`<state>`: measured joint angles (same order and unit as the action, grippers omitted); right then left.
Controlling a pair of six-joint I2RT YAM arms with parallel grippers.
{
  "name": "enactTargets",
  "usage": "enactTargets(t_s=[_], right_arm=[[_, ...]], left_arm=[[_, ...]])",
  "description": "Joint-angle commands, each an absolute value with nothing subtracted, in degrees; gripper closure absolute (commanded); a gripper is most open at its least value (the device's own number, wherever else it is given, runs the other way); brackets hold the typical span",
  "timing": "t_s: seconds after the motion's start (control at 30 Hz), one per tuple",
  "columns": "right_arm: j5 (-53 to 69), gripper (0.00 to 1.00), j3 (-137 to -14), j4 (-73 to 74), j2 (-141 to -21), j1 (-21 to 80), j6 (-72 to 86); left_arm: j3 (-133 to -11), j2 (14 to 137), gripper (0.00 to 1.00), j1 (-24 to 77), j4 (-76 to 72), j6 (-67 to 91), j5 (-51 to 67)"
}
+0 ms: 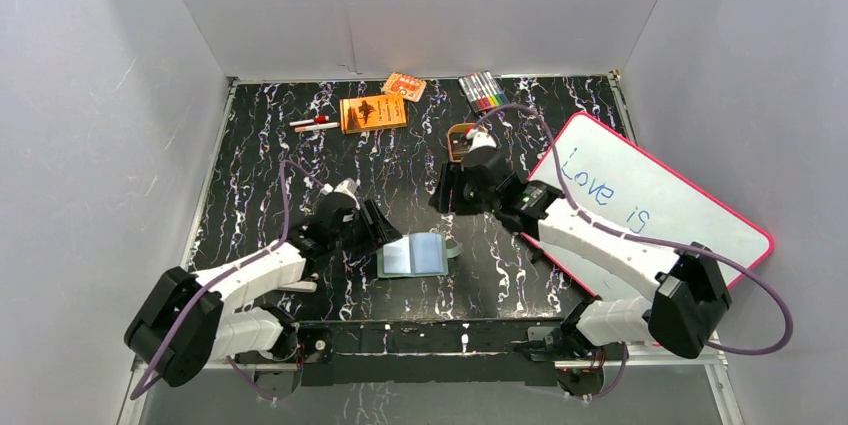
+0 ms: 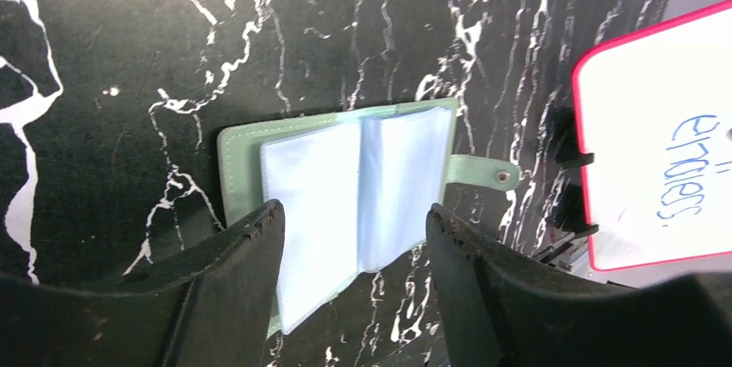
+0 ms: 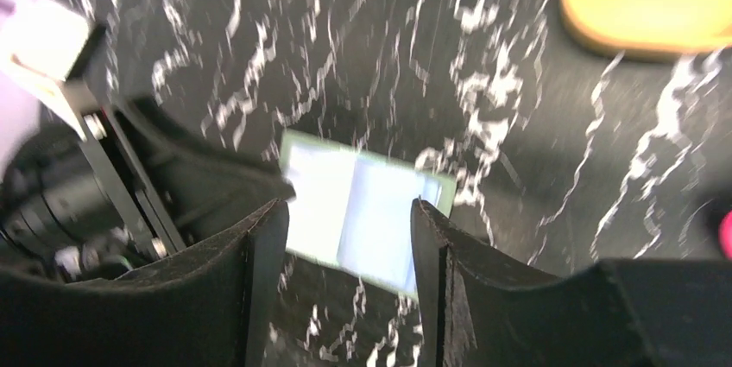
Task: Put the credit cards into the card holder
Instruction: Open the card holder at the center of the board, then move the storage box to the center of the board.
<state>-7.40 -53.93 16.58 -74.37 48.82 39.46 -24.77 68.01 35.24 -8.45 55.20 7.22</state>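
I count one card holder [image 1: 415,255]. It lies open and flat on the surface [image 1: 260,175], near the front edge, between my two arms. One whiteboard [image 1: 650,205] covers the right edge. Two orange booklets lie at the back, with bare room before them. The left pincer [image 2: 354,220] is spread, low beside the holder's left side, and pinches nothing. The right pincer [image 3: 345,211] is spread too, behind the holder and pointing toward it.
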Motion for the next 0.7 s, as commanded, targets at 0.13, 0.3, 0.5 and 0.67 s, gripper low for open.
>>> enactTargets(t_s=[0.13,0.3,0.5,0.67], right_arm=[[-16.6,0.36,-69.0,13.6,-83.4,41.3,31.5],[-21.2,0.38,-79.2,13.8,-95.9,38.3,24.1],[-23.3,0.4,-84.7,14.0,-105.6,35.8,18.5],[-22.1,0.4,-86.8,15.3,-110.8,35.2,15.6]], left_arm=[[-28.6,62.6,0.39,35.0,-2.7,53.5,4.3],[-28.8,60.3,0.38,35.0,-1.0,53.6,3.7],[-29.8,57.7,0.37,35.0,-0.3,53.3,4.1],[-30.4,56.9,0.37,35.0,1.4,52.7,4.8]])
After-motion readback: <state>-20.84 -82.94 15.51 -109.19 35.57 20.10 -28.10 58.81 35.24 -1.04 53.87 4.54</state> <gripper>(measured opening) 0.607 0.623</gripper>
